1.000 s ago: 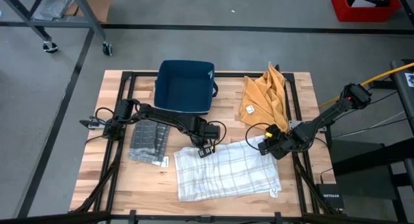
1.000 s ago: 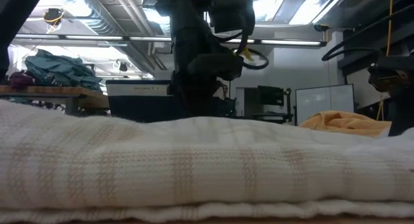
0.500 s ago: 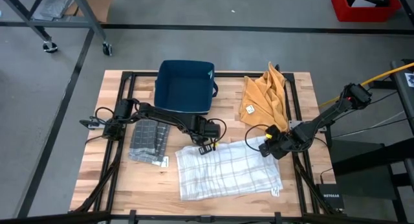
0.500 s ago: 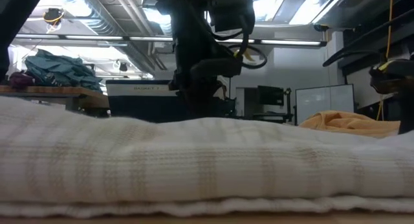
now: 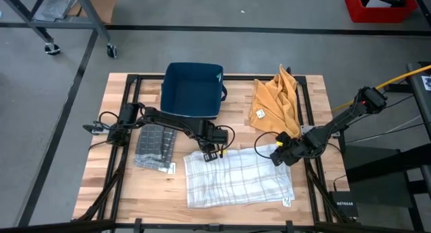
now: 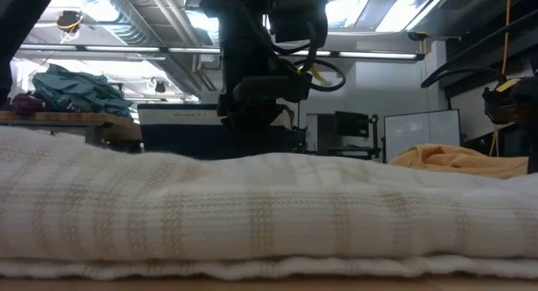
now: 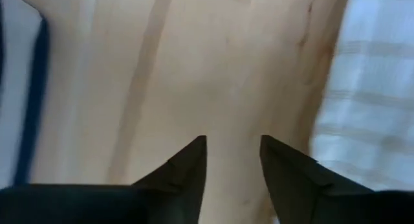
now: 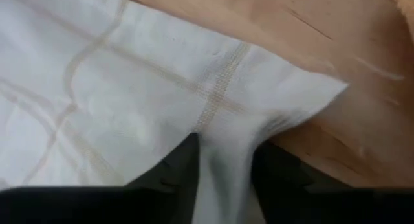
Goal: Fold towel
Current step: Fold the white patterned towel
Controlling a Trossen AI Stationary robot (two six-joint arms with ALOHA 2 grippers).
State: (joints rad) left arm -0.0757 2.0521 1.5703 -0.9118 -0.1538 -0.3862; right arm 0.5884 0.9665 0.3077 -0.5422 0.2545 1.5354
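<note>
The white checked cloth towel (image 5: 238, 180) lies flat on the near middle of the pale wooden bench (image 5: 101, 169), its long axis running across the bench from left to right, and its two far corners are what the coming move starts from. The right pincer (image 5: 277, 154) sits at the far right corner, and in the right wrist view its two dark fingers (image 8: 174, 172) are parting with a raised ridge of the towel (image 8: 129, 120) between them, so it is letting go of the cloth. The left pincer (image 5: 212, 152) stands at the far left corner, but its wrist view shows its fingers (image 7: 187, 166) parted over bare wood with the towel's edge (image 7: 362, 107) just beside them, so it is open and holds nothing. I judge both arms can now draw away and leave the towel lying. Compared with a second ago, the towel's outline is almost unchanged, and both pincers have hardly moved. Behind stand a dark blue fabric bin (image 5: 192, 89), a crumpled mustard cloth (image 5: 275, 100) and a folded grey checked cloth (image 5: 154, 147).
</note>
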